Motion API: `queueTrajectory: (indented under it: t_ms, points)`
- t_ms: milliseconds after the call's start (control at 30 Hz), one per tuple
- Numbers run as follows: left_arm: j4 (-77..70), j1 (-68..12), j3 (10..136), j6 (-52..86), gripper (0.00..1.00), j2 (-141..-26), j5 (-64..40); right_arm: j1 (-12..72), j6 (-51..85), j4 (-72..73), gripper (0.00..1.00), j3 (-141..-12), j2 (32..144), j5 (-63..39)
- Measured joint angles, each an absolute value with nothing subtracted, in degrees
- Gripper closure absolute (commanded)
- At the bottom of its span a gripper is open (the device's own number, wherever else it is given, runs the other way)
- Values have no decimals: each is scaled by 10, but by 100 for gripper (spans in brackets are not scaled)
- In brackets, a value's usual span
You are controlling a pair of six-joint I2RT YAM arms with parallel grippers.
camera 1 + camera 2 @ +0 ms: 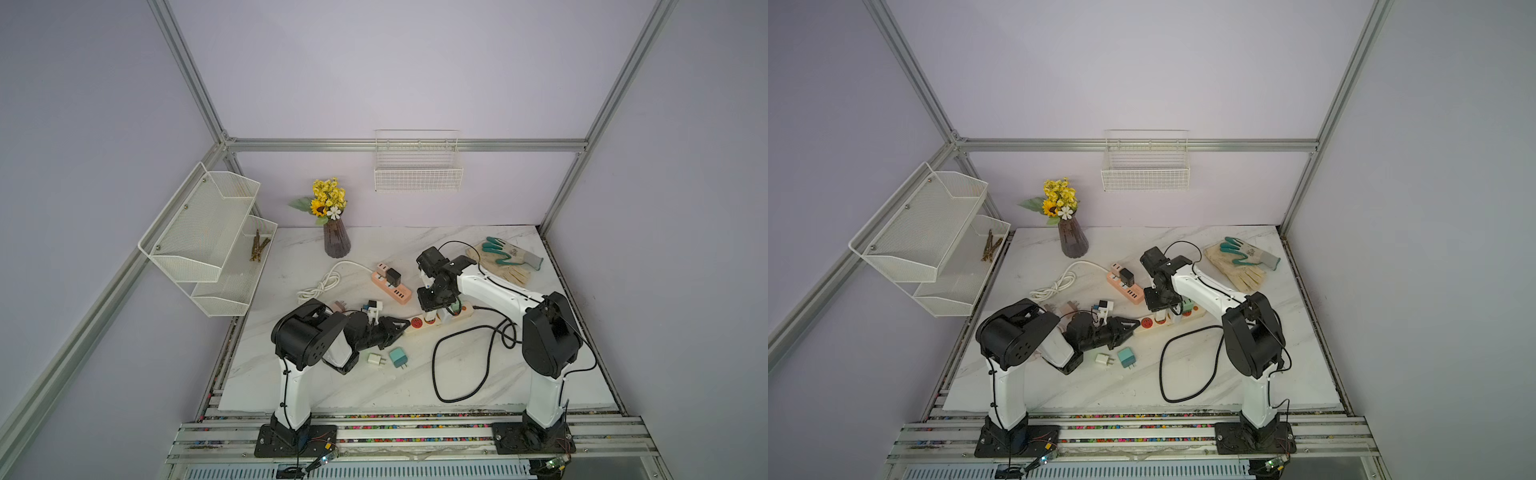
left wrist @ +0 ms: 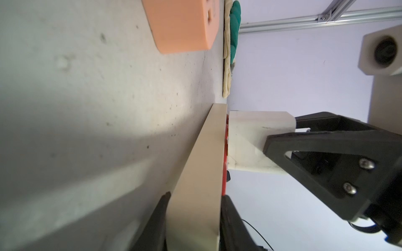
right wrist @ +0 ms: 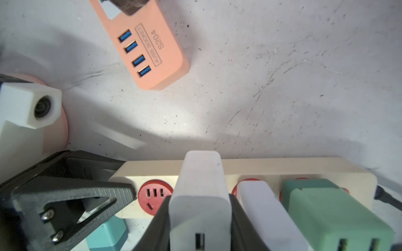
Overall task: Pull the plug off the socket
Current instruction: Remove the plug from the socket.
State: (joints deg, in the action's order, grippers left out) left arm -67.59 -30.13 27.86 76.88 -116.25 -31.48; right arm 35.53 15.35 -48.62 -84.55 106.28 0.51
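The marble worktop (image 1: 374, 386) carries the cream power strip (image 1: 423, 326) across its middle, and all else is placed from that strip. Well to the strip's left, at the worktop's edge, hangs a white mesh shelf (image 1: 208, 241). A black cable (image 1: 465, 365) leaves the strip's right end and loops over the worktop on its near side. Behind the strip and to the right lies a pair of work gloves (image 1: 507, 259). Behind it to the left stands a dark vase (image 1: 336, 243) of yellow flowers. Just behind the strip, not touching it, lies a pink power strip (image 1: 395, 286) with a black adapter (image 1: 392, 275) plugged in.

The left tool (image 1: 404, 325) lies low over the worktop and is closed on the strip's left end, which sits between its fingers (image 2: 230, 217). The right tool (image 3: 200, 217) reaches down from above and is clamped on a white plug (image 3: 200, 184) standing in the strip beside an uncovered red socket (image 3: 154, 195). In the left wrist view the plug's base sits against the strip's red face. Further toward the strip's right end stand a second white charger (image 3: 267, 213) and a green charger (image 3: 337, 217). On the strip's near side, apart from it, lie a teal charger (image 1: 398, 357) and a small white charger (image 1: 376, 359).
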Motion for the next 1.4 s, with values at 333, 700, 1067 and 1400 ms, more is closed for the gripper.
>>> queueTrajectory:
  t_ms: [333,700,1067,1400]
  points:
    - [-695,-307,279,759,100,-1169,-326,332,172,-498,100,-844,1047,-7]
    - [-681,-303,284,754,100,-1169,-327,333,112,-436,100,-776,1006,-27]
    - [-656,-300,314,737,100,-1141,-306,300,133,-543,100,-926,1063,-38]
    - [-591,-305,309,725,100,-1133,-330,306,153,-531,100,-864,1061,-63]
